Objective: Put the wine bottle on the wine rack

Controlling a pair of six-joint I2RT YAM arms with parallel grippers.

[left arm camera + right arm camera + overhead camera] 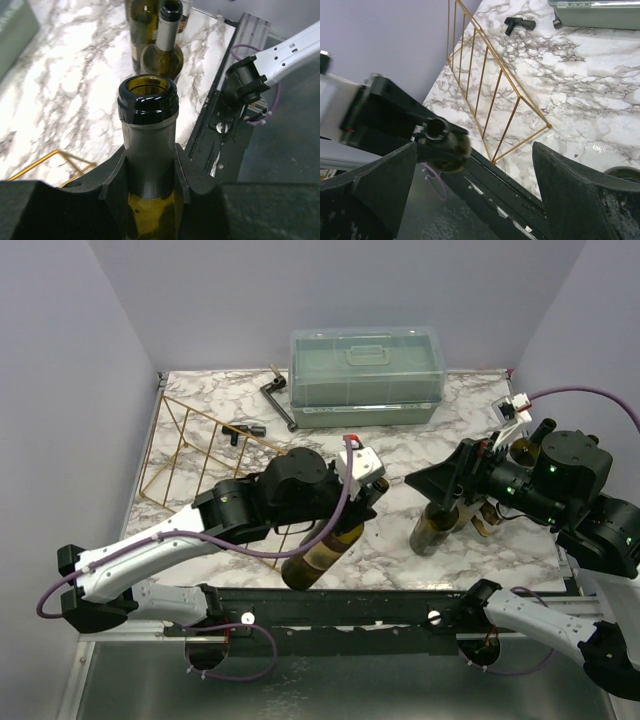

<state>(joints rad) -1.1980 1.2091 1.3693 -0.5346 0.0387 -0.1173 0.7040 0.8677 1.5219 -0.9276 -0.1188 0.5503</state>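
Note:
My left gripper (362, 502) is shut on the neck of a dark olive wine bottle (322, 558) and holds it tilted over the table's near edge, base toward the front. In the left wrist view the jaws (150, 170) clamp the grey-foiled neck (149, 135). The gold wire wine rack (195, 455) lies at the left of the table, partly hidden behind the left arm; no bottle shows on it. My right gripper (425, 480) is open and empty, facing the held bottle. In the right wrist view its gripper (475, 190) frames the bottle (444, 145) and the rack (490, 85).
A translucent green lidded box (366, 375) stands at the back. Several more bottles stand at the right, one (437, 525) below my right gripper and others (530, 440) behind it. A black tool (278, 400) and a small black part (243, 430) lie near the rack.

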